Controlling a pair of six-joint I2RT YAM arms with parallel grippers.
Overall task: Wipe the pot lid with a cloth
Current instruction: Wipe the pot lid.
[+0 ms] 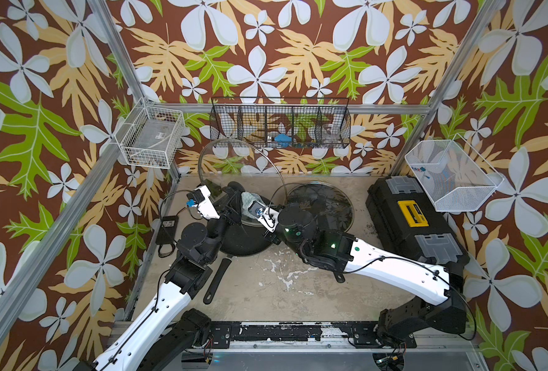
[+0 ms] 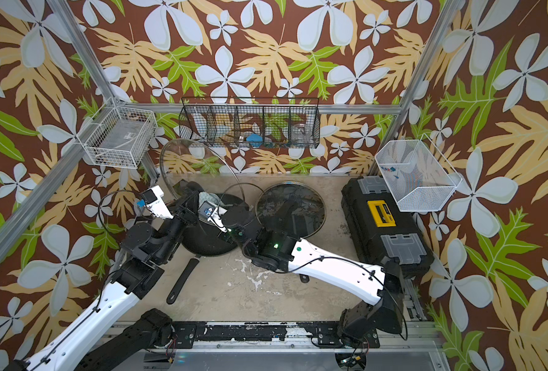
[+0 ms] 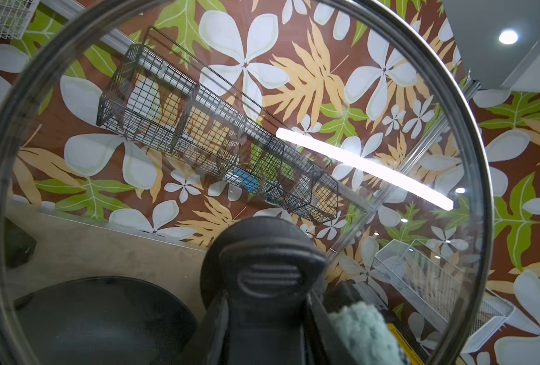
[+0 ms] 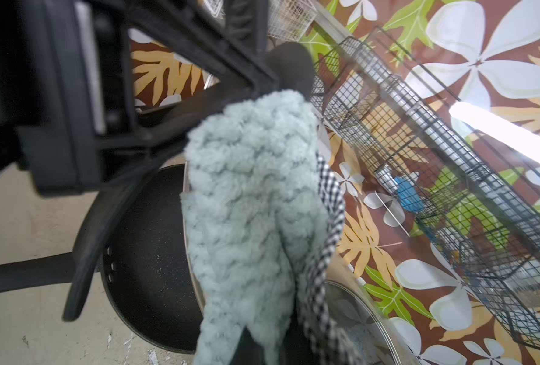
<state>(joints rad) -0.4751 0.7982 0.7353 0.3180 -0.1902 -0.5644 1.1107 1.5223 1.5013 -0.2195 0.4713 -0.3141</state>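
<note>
Glass pot lid (image 1: pixel 241 165), steel-rimmed, stands tilted on edge above the black frying pan (image 1: pixel 245 239); the left gripper (image 1: pixel 231 196) is clamped on the lid's black knob (image 3: pixel 264 268), one finger on each side. The pale teal cloth (image 4: pixel 253 205) hangs bunched from the clenched right gripper (image 1: pixel 252 205); it sits just beside the knob, on the knob side of the lid; it appears to rest against the glass, though contact is not clear in any view. A black-and-white checked layer (image 4: pixel 327 202) shows along one edge of the cloth. The pan sits on the beige tabletop (image 1: pixel 298 298); its handle (image 1: pixel 216 279) points toward the arm bases; a second glass lid (image 1: pixel 327 202) lies flat beside the pan; a black toolbox (image 1: pixel 407 225) stands at the table's right edge.
</note>
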